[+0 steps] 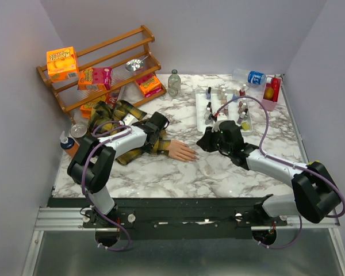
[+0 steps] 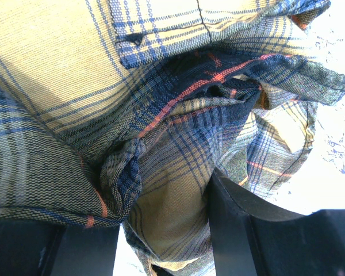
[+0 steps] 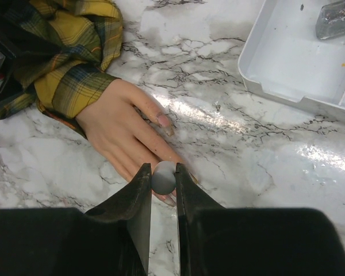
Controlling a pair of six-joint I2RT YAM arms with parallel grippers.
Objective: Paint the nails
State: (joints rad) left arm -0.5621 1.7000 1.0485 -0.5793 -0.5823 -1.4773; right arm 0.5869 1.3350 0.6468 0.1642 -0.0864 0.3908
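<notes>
Right tool (image 3: 162,174) pinches a round grey cap (image 3: 164,179) over the nails (image 3: 165,121); left tool (image 2: 161,233) clamps the sleeve (image 2: 178,144). Painting seems underway; next calls for a light, steady stroke.

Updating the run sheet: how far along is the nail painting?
Done: left gripper clamps the plaid sleeve, steadying the mannequin hand on the marble table. In hand: right gripper, shut on a round grey cap, probably the brush, hovers over that hand's tip. Left: the one nail clearly visible looks unpainted; others are hidden, so most painting seems to remain.
</notes>
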